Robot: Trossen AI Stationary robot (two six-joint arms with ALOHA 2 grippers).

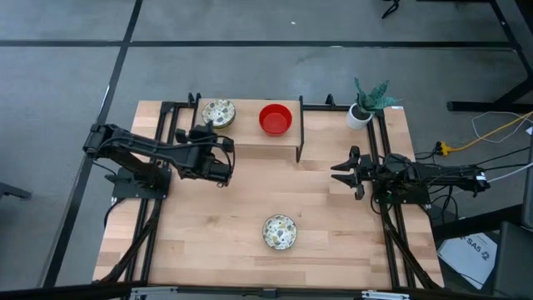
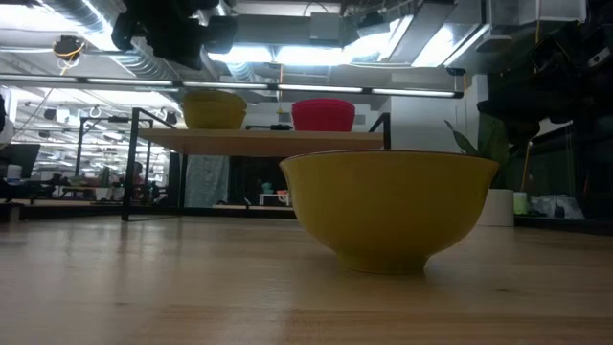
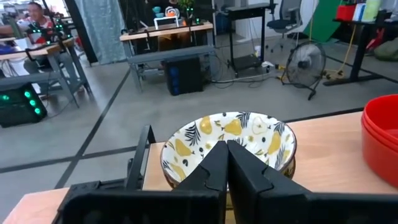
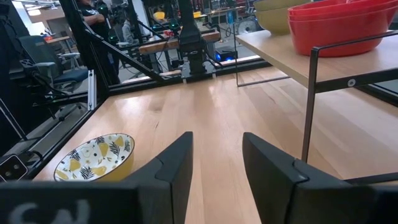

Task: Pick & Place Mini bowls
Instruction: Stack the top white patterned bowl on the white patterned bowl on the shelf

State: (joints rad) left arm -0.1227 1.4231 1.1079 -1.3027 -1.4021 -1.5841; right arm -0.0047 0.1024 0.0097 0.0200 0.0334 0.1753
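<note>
On a raised wooden shelf [image 1: 248, 135] at the table's far side sit a stack of patterned mini bowls, white inside and yellow outside, and a stack of red mini bowls [image 1: 276, 119] [image 3: 382, 140]. Another patterned bowl [image 1: 280, 232] [image 4: 95, 158], yellow outside [image 2: 388, 206], rests on its foot on the table near the front edge. My left gripper [image 1: 203, 133] [image 3: 227, 165] is shut and empty, just short of the shelf's patterned bowls. My right gripper [image 1: 337, 172] [image 4: 216, 163] waits open at the right.
A small white plant pot [image 1: 360, 115] stands at the far right corner. The shelf's black frame posts [image 1: 300, 133] [image 4: 308, 106] rise from the table. Bare wood lies between the two arms, in the middle of the table [image 1: 275, 187].
</note>
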